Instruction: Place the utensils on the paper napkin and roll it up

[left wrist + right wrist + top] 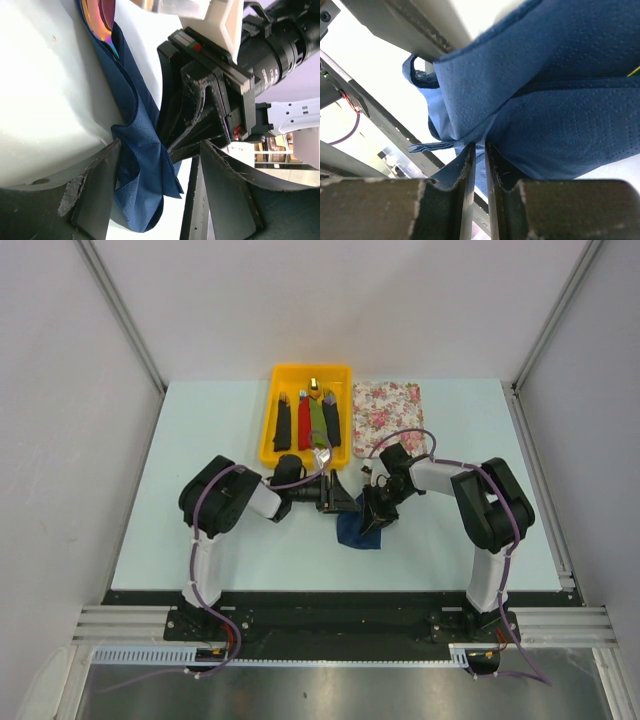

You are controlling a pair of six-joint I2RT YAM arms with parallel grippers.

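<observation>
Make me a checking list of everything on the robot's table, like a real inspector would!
Surface: pale blue-green tabletop, no spills seen.
Job's things: dark navy-blue paper napkin bunched up between the arms. An iridescent red-purple metal utensil peeks from its fold. The second utensil is not visible.
Clutter: yellow plastic tray holding narrow black, red and green bundles. A white-and-pink floral rectangular mat lies beside it.
Grippers: left gripper open, fingers either side of the napkin. Right gripper shut on a napkin fold.
Cables: purple cables loop along both arms, no snag seen.
Surroundings: white walls and metal frame rails.
</observation>
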